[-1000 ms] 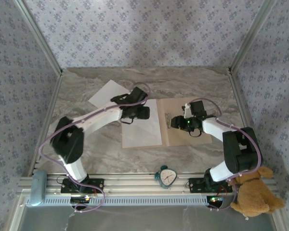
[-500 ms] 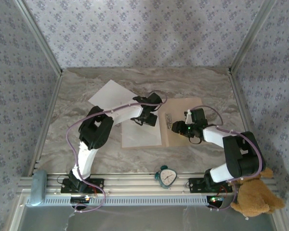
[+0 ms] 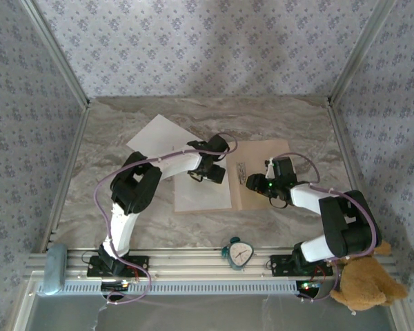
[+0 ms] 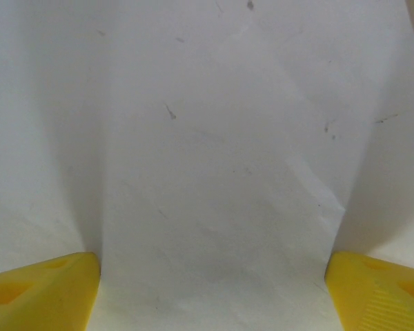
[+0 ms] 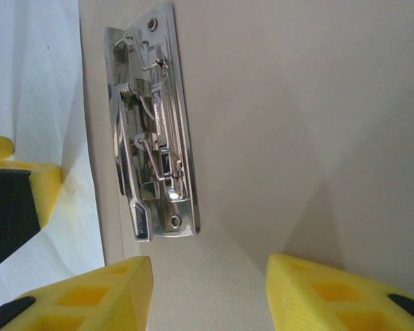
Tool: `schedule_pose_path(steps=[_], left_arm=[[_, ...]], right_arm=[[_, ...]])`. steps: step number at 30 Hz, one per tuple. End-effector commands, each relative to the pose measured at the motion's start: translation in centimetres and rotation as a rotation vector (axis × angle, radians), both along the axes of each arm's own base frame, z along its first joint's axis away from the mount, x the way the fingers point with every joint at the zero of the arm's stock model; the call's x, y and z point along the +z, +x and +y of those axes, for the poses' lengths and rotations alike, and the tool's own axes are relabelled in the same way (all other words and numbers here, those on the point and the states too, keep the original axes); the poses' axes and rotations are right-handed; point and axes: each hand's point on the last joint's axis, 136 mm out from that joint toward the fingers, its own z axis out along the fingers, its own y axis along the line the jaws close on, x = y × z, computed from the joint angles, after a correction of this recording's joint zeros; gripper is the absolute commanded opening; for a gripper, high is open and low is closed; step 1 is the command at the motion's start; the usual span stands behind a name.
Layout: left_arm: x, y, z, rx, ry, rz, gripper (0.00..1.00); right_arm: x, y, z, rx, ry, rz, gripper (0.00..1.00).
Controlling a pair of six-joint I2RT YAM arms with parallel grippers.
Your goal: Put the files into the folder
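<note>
While open flat, folder, clip lengthwise along its spine

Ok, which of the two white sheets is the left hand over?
The nearer sheet, lying straight against the tan folder, under the left hand. The other sheet lies tilted, farther back left.

You count: paper sheets 2 | folder 1 | metal clip 1 | clock 1 | teddy bear 1 | arms 2
</note>
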Motion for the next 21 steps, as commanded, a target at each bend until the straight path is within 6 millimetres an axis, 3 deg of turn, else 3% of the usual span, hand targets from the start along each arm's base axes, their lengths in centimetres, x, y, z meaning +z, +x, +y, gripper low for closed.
schedule_pose_path(steps=[1,7,21], left_arm=[[-1.7,-3.0,0.7,-0.096,0.037,0.103,0.87],[-1.2,-2.9,0.7,-0.15,0.028,0.082,0.87],[-1.1,-1.3,3.3,-0.021,0.074,0.05,0.89]], right_arm=[[-2.6,-1.9,-1.1,-0.036,-0.061,0.088,0.49],[-2.8,-2.0,-1.2,-0.042,-0.067,0.093,0.49],[-3.0,-2.0,-1.2,-0.044,-0.073,0.097,0.49]])
